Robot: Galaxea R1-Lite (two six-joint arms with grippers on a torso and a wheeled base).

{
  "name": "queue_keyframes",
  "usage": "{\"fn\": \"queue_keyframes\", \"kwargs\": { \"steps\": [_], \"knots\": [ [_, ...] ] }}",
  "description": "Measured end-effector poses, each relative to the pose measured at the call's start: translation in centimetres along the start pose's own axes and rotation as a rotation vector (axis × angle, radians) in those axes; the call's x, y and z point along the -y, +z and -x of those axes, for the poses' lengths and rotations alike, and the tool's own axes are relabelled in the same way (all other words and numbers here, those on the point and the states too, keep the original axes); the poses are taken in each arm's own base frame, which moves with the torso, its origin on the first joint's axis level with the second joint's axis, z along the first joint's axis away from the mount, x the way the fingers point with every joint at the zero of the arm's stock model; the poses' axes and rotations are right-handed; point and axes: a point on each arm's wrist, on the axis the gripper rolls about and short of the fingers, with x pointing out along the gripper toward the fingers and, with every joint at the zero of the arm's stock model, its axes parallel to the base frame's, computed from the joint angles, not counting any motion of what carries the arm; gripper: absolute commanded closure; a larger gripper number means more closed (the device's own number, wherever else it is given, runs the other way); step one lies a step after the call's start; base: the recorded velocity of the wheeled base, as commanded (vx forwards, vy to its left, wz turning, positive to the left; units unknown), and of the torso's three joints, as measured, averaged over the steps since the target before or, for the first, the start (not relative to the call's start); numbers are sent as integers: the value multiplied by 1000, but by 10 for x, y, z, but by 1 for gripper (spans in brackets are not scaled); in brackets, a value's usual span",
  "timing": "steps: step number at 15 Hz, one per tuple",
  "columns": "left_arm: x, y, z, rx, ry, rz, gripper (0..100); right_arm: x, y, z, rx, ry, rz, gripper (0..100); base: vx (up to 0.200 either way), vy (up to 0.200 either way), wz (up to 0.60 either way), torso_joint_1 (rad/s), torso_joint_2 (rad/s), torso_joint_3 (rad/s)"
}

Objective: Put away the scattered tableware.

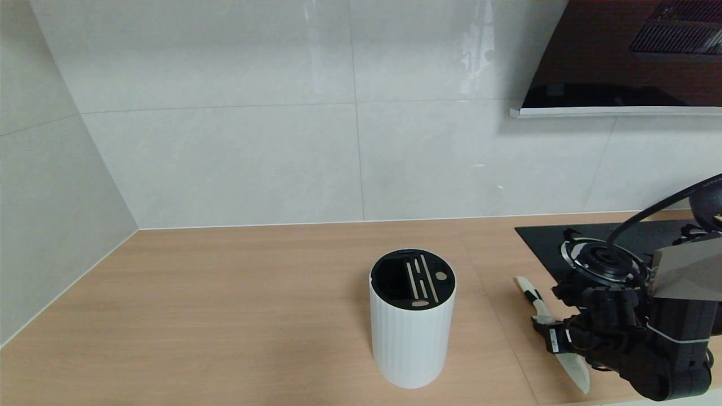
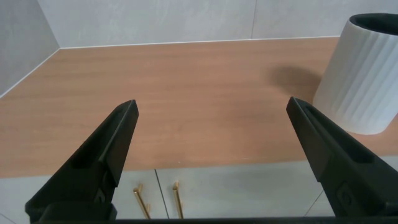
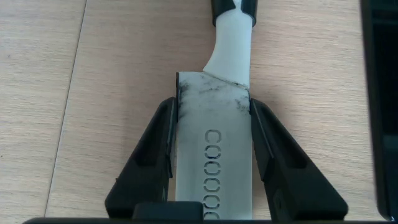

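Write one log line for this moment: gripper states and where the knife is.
right gripper: shut on knife blade, knife on counter | left gripper: open, empty | white holder: upright

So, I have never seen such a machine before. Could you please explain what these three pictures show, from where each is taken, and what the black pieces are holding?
This is a two-armed robot at a kitchen counter. The wide picture comes from a camera on its head. The other two come from cameras on its wrists, each looking along a gripper. On the wooden countertop stands a white ribbed knife holder with a black slotted top. A gas hob is set into the counter on the robot's right. The black prongs are gripper fingers. The left gripper is open and holds nothing. The right gripper is closed on the white blade of a knife, which appears to lie on the counter beside the hob.
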Motion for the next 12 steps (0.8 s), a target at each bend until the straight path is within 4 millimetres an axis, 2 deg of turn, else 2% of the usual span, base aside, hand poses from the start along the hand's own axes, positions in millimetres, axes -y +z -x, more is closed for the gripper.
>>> {"fn": "queue_keyframes", "kwargs": {
  "steps": [5, 12],
  "knots": [
    [0, 0, 0, 0, 1, 0, 0, 3, 8, 9, 66, -13, -4, 100, 0, 0, 0, 0, 0, 0],
    [-1, 3, 0, 20, 27, -3, 0, 0, 48, 66, 187, -15, 4, 100, 0, 0, 0, 0, 0, 0]
  ]
}}
